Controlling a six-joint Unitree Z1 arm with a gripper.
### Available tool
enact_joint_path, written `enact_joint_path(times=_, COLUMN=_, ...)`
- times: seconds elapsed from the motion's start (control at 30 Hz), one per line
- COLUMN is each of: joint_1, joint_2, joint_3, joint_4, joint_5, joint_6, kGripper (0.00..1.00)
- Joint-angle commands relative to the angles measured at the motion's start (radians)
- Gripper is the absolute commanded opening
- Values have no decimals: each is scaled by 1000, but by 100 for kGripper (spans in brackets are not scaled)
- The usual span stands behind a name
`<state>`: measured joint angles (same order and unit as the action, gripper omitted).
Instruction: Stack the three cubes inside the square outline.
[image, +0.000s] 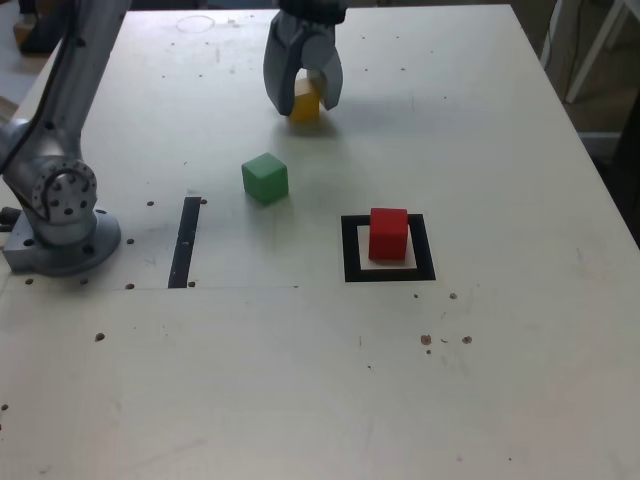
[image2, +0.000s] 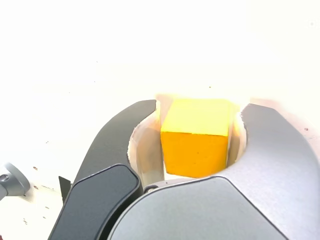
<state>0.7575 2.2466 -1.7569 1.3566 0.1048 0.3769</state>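
The red cube (image: 388, 233) sits inside the square outline (image: 388, 249), well apart from the gripper (image: 303, 98) and nearest the exterior camera. The green cube (image: 265, 178) lies between them, near the gripper. The gripper's jaws flank the yellow cube (image2: 197, 137); firm pinching contact cannot be confirmed.

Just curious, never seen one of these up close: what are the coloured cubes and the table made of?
The cubes, yellow, green and red, look like painted wood or matte plastic: flat even colour, crisp edges, no shine. I can't tell which. The table looks like a pale painted or laminated board, scuffed and speckled with small dark marks.
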Motion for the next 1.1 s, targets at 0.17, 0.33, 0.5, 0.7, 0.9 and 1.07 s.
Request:
enact_joint_path(times=0.17, joint_1=-30, joint_2=-34, joint_3=26, joint_4=2, joint_5=5, joint_6=10, kGripper=31)
enact_joint_path(times=0.33, joint_1=-86, joint_2=-96, joint_3=56, joint_4=5, joint_5=10, joint_6=5, kGripper=31)
enact_joint_path(times=0.5, joint_1=-168, joint_2=-162, joint_3=67, joint_4=43, joint_5=13, joint_6=-14, kGripper=31)
enact_joint_path(times=0.7, joint_1=-307, joint_2=-222, joint_3=42, joint_4=133, joint_5=16, joint_6=-46, kGripper=31)
enact_joint_path(times=0.9, joint_1=-447, joint_2=-238, joint_3=17, joint_4=194, joint_5=-7, joint_6=-107, kGripper=31)
enact_joint_path(times=1.07, joint_1=-545, joint_2=-231, joint_3=-5, joint_4=217, joint_5=-34, joint_6=-160, kGripper=31)
